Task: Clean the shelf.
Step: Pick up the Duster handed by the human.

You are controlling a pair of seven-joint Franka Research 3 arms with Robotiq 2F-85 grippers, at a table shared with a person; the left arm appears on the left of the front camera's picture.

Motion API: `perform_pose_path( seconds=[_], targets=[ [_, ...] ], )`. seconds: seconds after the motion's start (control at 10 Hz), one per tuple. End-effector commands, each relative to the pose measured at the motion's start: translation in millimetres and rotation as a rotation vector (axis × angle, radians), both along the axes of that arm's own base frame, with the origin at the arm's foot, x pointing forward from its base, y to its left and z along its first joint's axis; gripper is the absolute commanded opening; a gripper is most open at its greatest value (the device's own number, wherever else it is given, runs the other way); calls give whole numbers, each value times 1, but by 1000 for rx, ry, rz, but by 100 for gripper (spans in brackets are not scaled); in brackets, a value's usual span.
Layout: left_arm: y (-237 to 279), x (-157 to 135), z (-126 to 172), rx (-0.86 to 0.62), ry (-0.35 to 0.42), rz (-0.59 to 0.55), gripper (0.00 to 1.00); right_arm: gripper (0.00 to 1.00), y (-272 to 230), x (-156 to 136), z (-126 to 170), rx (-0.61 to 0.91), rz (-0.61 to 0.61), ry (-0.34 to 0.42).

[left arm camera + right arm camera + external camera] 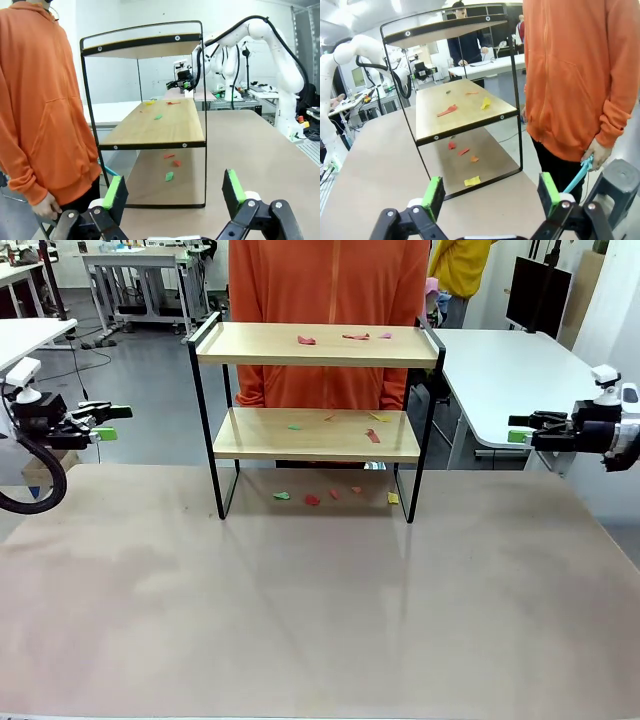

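Observation:
The shelf (317, 346) stands at the table's far middle, two wooden boards in a black frame. Small coloured paper scraps (306, 340) lie on its top board, more scraps (372, 436) on the lower board, and others (312, 500) on the table under it. My left gripper (112, 422) hovers open at the left edge, well clear of the shelf (150, 125); its green pads (114, 192) hold nothing. My right gripper (520, 430) hovers open at the right edge, facing the shelf (460, 112); its pads (548, 192) are empty too.
A person in an orange hoodie (325, 290) stands right behind the shelf, one hand (597, 152) holding a light blue thing. A white side table (510, 370) is at the back right, a grey stool (620, 185) beside the person. The brown tabletop (320, 620) in front is bare.

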State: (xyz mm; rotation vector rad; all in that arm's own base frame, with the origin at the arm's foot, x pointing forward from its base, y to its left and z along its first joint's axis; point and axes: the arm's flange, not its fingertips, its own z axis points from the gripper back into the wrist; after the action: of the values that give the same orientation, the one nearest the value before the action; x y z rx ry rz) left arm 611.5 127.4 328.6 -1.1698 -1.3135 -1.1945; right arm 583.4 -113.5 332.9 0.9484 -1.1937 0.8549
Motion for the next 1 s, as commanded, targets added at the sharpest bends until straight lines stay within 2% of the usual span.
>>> perform_pose_path(
  seconds=[0.0,0.6,0.9],
  targets=[
    [5,9,-1,-33,-35,-13,100,100,-11,12,-4,57,18,-60],
    [4,21,-8,-66,-54,-92,100,100,-25,27,-8,88,65,-109],
    [4,23,-10,-71,-42,-104,100,100,-29,30,-10,88,76,-99]
  ],
)
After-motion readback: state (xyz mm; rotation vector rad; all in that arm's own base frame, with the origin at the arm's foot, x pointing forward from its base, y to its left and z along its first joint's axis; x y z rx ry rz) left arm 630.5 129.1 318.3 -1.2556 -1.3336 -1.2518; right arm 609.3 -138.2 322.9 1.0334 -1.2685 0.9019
